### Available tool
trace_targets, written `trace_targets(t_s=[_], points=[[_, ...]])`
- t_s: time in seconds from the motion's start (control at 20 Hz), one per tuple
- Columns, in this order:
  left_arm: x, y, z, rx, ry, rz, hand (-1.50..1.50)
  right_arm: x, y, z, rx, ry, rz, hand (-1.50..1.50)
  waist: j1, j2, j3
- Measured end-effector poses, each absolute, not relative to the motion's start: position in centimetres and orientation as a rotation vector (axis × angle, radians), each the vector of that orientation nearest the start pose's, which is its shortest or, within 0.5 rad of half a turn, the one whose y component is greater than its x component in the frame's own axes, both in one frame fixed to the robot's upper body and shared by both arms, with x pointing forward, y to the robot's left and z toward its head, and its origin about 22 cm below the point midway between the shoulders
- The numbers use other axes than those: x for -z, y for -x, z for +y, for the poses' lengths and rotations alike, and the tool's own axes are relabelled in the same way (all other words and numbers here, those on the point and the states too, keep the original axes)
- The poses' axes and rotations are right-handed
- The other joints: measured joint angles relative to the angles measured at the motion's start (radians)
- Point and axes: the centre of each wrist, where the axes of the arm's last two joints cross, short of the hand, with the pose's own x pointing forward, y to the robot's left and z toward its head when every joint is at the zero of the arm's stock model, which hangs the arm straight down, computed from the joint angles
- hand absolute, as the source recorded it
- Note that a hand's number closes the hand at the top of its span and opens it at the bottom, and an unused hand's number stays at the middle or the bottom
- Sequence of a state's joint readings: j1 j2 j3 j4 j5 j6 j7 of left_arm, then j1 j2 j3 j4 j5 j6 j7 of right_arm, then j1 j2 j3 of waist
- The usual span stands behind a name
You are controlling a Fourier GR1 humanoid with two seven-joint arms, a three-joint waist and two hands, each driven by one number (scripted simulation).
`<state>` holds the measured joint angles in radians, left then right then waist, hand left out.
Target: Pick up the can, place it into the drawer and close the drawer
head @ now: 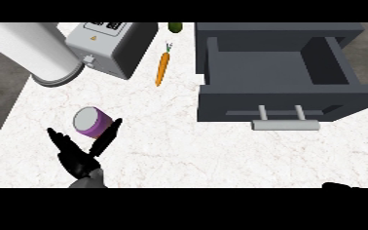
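Near the left edge of the white marble-veined counter [215, 151], toward its front: a short purple cylindrical can with a pale grey lid [92, 121], tipped a little so the flat top faces up and left. Just below and around it, the black left hand [79, 158], spread wide in a V, thumb [108, 135] touching or nearly touching the can's right flank, fingers [61, 143] apart from it on the left, nothing yet gripped; judged a pre-grasp pose, opened wide enough to take the can's round body. At the right side of the counter, a dark grey box-shaped drawer [277, 68], pulled fully out, hollow and ready to receive, its smooth matte walls square-cornered, a pale grey bar handle [285, 124] on two posts jutting from the front panel toward the front edge. Only a black sliver of the right hand [343, 186] at the lower right corner, fingers impossible to make out. Toward the back edge: a slim orange tapered carrot with green tip [162, 68], a small dark green rounded vegetable [175, 27], a boxy grey metal appliance with a label [111, 46], and a large glossy white cylinder [39, 53] at the back left corner.
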<state>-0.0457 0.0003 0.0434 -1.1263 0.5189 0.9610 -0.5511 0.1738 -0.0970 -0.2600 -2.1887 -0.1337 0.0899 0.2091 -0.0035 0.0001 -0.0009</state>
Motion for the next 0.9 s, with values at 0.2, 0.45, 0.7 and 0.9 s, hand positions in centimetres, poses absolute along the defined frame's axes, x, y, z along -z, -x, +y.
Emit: trace_targets(t_s=[0.2,0.45,0.7,0.9], points=[[11.3,-23.6,24.1,-0.844,-0.828,-1.280,-1.50,-12.5,-16.3,-30.2,0.062,0.210,-1.831,-1.50,-0.001,0.000,0.000],[13.1,-23.6,25.6,-0.844,-0.825,-1.278,-1.50,-12.8,-16.1,-29.6,0.060,0.209,-1.831,-1.50,-0.002,0.000,0.000],[13.7,-24.7,25.9,-0.832,-0.809,-1.304,-1.50,-13.3,-16.4,-30.1,0.058,0.214,-1.832,-1.50,-0.002,0.000,0.000],[13.8,-25.5,26.2,-0.797,-0.762,-1.335,-1.50,-13.4,-16.0,-29.9,0.054,0.217,-1.839,-1.50,-0.003,0.001,0.000]])
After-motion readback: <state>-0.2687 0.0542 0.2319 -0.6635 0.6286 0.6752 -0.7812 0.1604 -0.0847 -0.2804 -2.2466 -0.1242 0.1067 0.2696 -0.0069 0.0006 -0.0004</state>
